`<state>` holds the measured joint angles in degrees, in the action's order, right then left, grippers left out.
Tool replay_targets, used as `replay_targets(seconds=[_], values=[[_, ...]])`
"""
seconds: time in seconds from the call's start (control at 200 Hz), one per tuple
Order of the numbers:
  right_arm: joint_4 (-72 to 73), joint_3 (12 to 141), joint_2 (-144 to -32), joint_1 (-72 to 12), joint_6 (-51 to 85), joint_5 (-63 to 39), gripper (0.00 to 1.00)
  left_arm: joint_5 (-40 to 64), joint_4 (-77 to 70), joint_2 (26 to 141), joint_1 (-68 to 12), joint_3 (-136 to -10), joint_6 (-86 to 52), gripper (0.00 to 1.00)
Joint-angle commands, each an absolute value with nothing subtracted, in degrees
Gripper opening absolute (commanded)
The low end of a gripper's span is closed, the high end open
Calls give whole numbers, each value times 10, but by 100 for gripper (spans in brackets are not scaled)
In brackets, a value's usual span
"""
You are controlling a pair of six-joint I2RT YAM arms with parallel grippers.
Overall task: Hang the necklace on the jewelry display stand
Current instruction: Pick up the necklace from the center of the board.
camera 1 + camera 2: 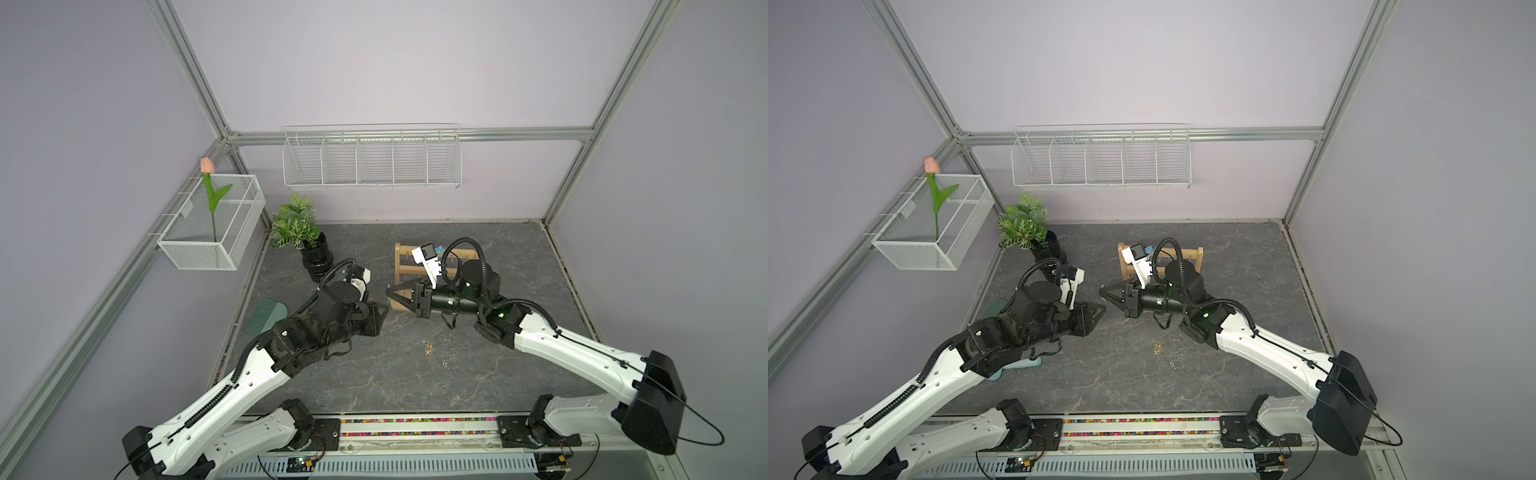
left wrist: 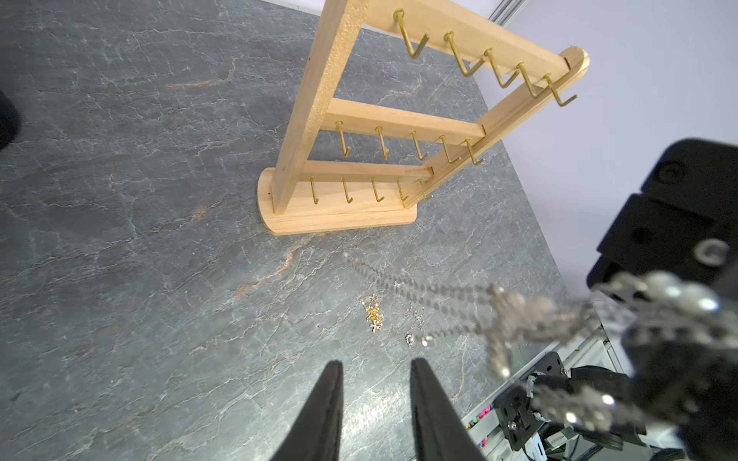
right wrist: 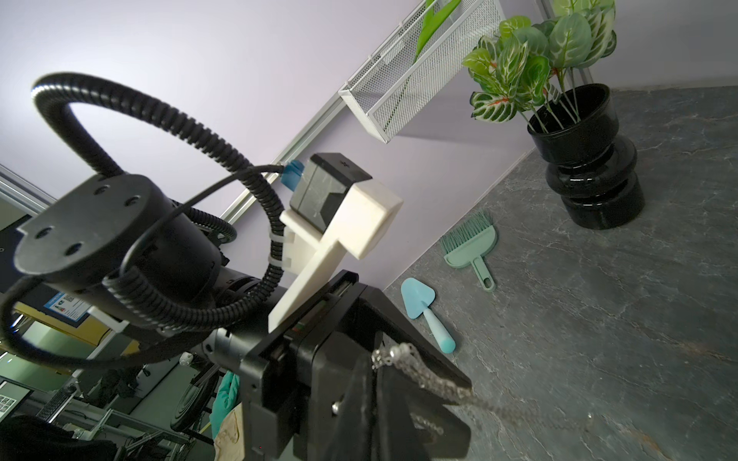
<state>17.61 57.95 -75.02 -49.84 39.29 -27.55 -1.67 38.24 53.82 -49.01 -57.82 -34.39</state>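
1. Lilac walls point(image 1: 374, 62) on an aluminium frame point(image 1: 187, 70) enclose a grey, marble-veined tabletop point(image 1: 374, 382).
2. The right gripper point(image 1: 388, 292) points across the table at the left gripper point(image 2: 377, 383), and their tips are near each other in both top views. The right one's fingers are pressed together on the necklace. The left one's fingers stand apart, with bare tabletop showing between them.
3. A white wire rack point(image 1: 372, 183) with five compartments hangs on the back wall.
4. A white mesh basket point(image 1: 199, 249) is fixed to the side frame, and a pink tulip point(image 1: 207, 165) stands in it.
5. The jewelry display stand point(image 2: 403, 119) stands upright on the table behind the right wrist.
6. A black ribbed vase point(image 1: 318, 259) in the far corner holds a green leafy plant point(image 1: 293, 226).
7. A teal brush point(image 3: 471, 247) and a blue scoop point(image 3: 417, 297) lie by the side wall.
8. The necklace point(image 3: 423, 375), a silver chain, hangs off the table from the right fingers in front of the stand's base, on no hook.
9. A gold trinket point(image 2: 373, 311) and a silver trinket point(image 2: 415, 331) lie just beside each other on the table.
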Motion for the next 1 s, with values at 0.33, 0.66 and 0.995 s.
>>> replay_targets(seconds=[0.33,0.66,0.995], values=[[230,592,-766,-497,435,-305,7,-41,368,529,-488,-580,-336,26],[233,593,-771,-497,436,-300,7,-38,378,530,-488,-583,-335,23],[240,591,-773,-499,445,-300,7,-40,364,530,-488,-585,-336,22]])
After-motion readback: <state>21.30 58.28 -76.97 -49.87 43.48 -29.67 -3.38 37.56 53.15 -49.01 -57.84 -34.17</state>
